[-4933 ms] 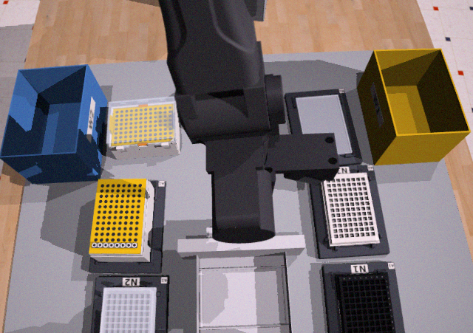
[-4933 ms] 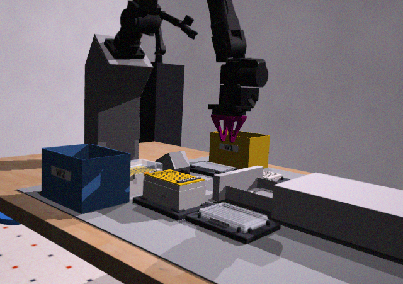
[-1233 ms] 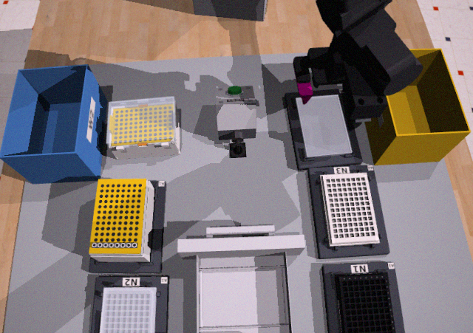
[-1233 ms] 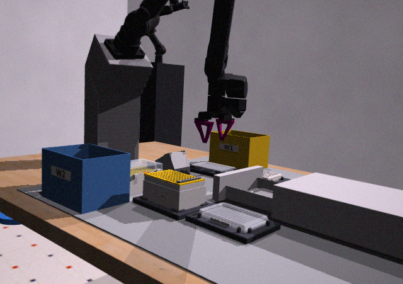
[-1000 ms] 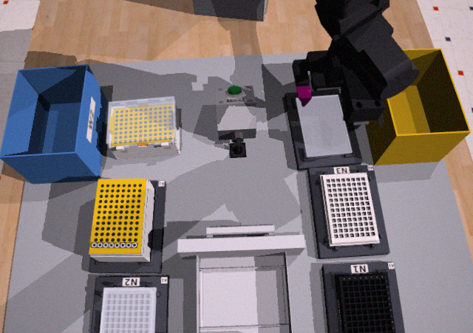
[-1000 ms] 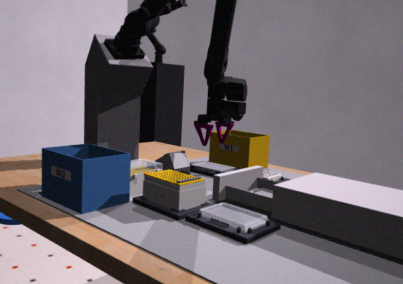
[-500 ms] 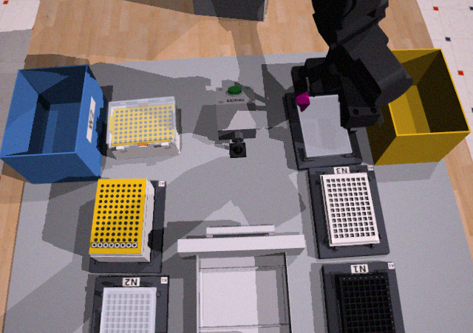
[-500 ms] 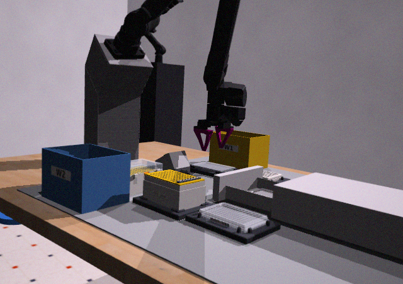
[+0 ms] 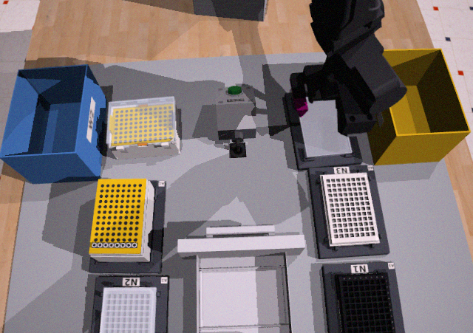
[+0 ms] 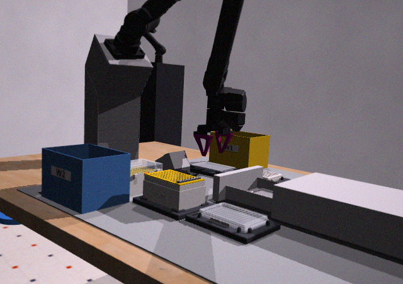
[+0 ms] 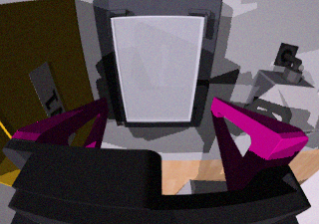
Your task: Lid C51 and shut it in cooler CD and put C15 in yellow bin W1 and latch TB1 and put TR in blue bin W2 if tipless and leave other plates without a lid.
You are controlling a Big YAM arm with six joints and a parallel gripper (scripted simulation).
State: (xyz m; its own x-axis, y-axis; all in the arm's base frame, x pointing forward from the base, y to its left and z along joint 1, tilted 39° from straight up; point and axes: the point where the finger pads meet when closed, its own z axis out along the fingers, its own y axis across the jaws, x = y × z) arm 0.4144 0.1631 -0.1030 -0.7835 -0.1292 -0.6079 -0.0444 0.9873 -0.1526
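Observation:
The plate lid (image 9: 325, 129) lies flat on lid park LP beside the yellow bin W1 (image 9: 423, 104); it also shows in the wrist view (image 11: 158, 68). My gripper (image 10: 213, 142) hangs open and empty a little above the lid's far end, with the magenta fingers spread either side of it. The white plate (image 9: 349, 208) sits in nest N3. The clear plate (image 9: 128, 309) sits in nest N2 without a lid. The cooler drawer CD (image 9: 242, 283) stands open. Tip box TB1 (image 9: 142, 125) has a clear lid. Tip rack TR (image 9: 119, 216) shows one row of tips at its near edge.
The blue bin W2 (image 9: 49, 123) stands at the left. The green DONE key (image 9: 233, 90) sits on a grey block at the middle back. A black plate (image 9: 364, 297) rests in nest N1. A small black object (image 9: 237, 149) lies in front of the key block.

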